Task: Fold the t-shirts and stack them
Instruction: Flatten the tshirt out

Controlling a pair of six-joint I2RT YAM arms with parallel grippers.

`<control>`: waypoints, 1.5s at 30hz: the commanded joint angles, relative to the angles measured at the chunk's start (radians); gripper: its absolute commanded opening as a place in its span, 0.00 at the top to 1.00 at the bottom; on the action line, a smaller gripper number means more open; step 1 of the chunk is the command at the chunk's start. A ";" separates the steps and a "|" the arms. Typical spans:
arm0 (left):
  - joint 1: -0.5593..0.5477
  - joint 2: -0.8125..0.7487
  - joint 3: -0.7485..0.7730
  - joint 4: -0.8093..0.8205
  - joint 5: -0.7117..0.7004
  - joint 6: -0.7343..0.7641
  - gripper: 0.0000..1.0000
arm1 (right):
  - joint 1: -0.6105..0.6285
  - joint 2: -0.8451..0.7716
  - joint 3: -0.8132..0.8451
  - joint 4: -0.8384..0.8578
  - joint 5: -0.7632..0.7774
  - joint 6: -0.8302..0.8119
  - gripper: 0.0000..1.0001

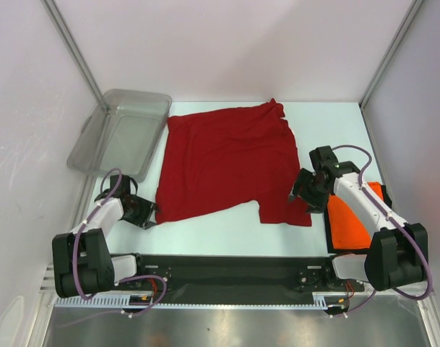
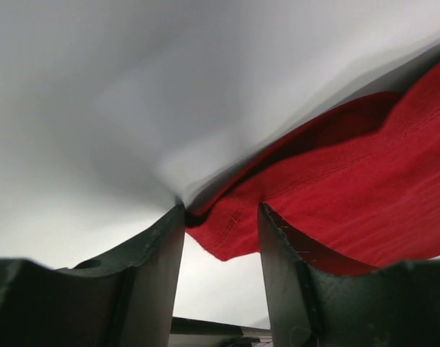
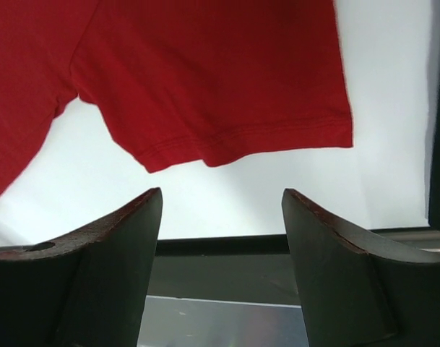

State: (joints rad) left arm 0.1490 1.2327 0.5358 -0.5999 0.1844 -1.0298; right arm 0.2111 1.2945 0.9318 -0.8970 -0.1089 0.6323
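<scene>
Two shirts make up the job, and by my reading about half of it is open. The white bench (image 1: 227, 231) carries everything. The largest thing on it, the dark red t-shirt (image 1: 223, 163), lies spread in a single flat layer between the two tools, with no fold in its body that I can see; one short sleeve points back toward the right tool. The translucent grey tub (image 1: 89, 141) stands beyond the left tool, just beside the red shirt's far left edge, and nothing shows in it. The bright orange t-shirt (image 1: 350, 220) lies on the outer side of the right tool, partly under that arm, as a compact flat shape; it looks already folded, though the arm hides too much to be sure.

The left tool (image 2: 221, 217) sits low at the red shirt's near left corner, its jaws apart with the hemmed corner between them and not pinched. The right tool (image 3: 221, 195) has its jaws wide apart and empty, with the sleeve hem just ahead of it.

Left to do, as I judge it: take hold of the red shirt, fold it, and stack it with the orange one.
</scene>
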 commanded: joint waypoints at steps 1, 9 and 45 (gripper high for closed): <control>-0.009 0.037 -0.057 0.035 -0.056 -0.024 0.51 | -0.041 0.002 -0.007 -0.008 0.043 0.049 0.28; -0.009 0.050 -0.025 0.025 -0.079 0.022 0.83 | -0.099 0.041 -0.083 0.029 0.046 0.096 0.30; -0.009 0.030 0.069 0.107 0.053 0.243 1.00 | -0.122 0.167 -0.189 0.202 0.149 0.090 0.47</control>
State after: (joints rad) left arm 0.1425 1.2743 0.5728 -0.5201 0.2184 -0.8070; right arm 0.0643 1.4567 0.7567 -0.7567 -0.0109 0.6922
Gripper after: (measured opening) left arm 0.014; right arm 0.539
